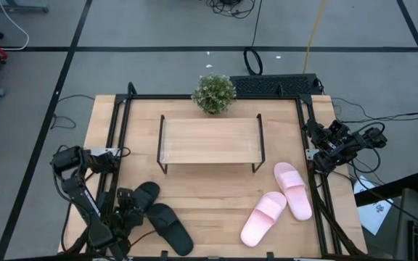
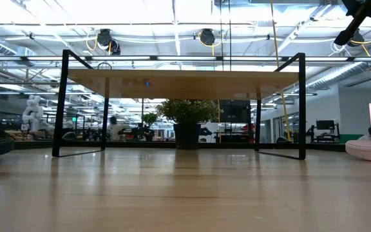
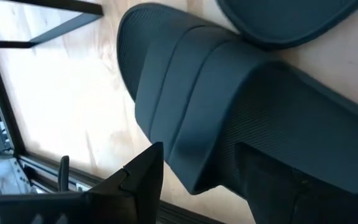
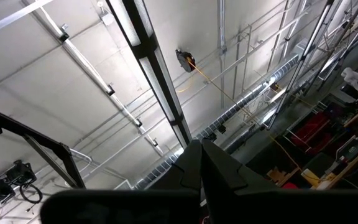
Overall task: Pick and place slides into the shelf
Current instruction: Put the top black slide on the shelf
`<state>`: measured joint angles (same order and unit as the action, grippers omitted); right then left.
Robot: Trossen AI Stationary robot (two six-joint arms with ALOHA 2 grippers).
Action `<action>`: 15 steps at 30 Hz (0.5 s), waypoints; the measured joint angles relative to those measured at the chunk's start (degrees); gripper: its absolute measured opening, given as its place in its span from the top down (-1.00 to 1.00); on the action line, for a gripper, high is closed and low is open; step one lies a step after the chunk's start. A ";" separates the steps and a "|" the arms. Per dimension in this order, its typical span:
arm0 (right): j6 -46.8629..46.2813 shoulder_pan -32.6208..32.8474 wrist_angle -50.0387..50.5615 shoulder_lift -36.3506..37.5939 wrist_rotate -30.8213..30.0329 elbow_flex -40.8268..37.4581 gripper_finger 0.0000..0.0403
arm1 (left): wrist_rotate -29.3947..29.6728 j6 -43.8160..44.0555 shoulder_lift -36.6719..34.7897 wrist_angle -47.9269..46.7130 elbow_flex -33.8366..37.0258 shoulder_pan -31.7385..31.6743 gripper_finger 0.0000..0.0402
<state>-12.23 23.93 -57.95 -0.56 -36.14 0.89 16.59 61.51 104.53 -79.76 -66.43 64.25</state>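
The shelf stands mid-table on thin black legs, and the low view shows its light-wood board. Two black slides lie near the table's near left corner: one beside my left gripper, the other to its right. The first black slide fills the left wrist view. My left gripper is open, with one finger beside the slide's strap and the other behind the strap. Two pink slides lie at the near right. My right gripper is shut, raised at the table's right edge. My left gripper stands open around the side edge of the black slide's strap, coming down at a slant from the near left. I cannot tell whether either finger touches the strap. The slide lies flat on the table.
A small potted plant stands behind the shelf at the far edge. A black metal frame runs around the tabletop. Bare wood lies between the shelf and the slides. One pink slide shows at the low view's right edge.
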 joint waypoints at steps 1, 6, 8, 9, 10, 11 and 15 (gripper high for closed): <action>-0.02 -0.01 0.01 0.00 0.00 0.00 1.00 | 0.01 0.00 0.00 0.34 0.38 0.00 0.02; -0.09 0.01 0.19 0.02 -0.02 0.00 1.00 | 1.46 -0.17 0.00 1.61 1.70 0.00 0.02; -0.09 0.00 0.37 0.00 -0.01 0.00 1.00 | 2.63 -0.24 0.00 1.85 1.74 -0.04 0.02; -0.09 0.01 0.50 0.00 0.00 0.00 1.00 | 3.31 -0.25 0.00 1.92 1.74 -0.04 0.02; -0.09 0.01 0.57 0.00 -0.01 0.00 1.00 | 3.91 -0.27 0.00 2.00 1.74 -0.11 0.02; -0.09 0.01 0.61 0.00 -0.02 0.00 1.00 | 4.46 -0.26 0.00 1.98 1.74 -0.13 0.02; -0.09 -0.01 0.99 0.00 -0.02 0.00 1.00 | 6.62 -0.25 0.00 2.03 1.74 -0.15 0.02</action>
<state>-12.32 23.92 -56.96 -0.56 -36.16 0.89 23.21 61.25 104.53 -77.73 -64.69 64.10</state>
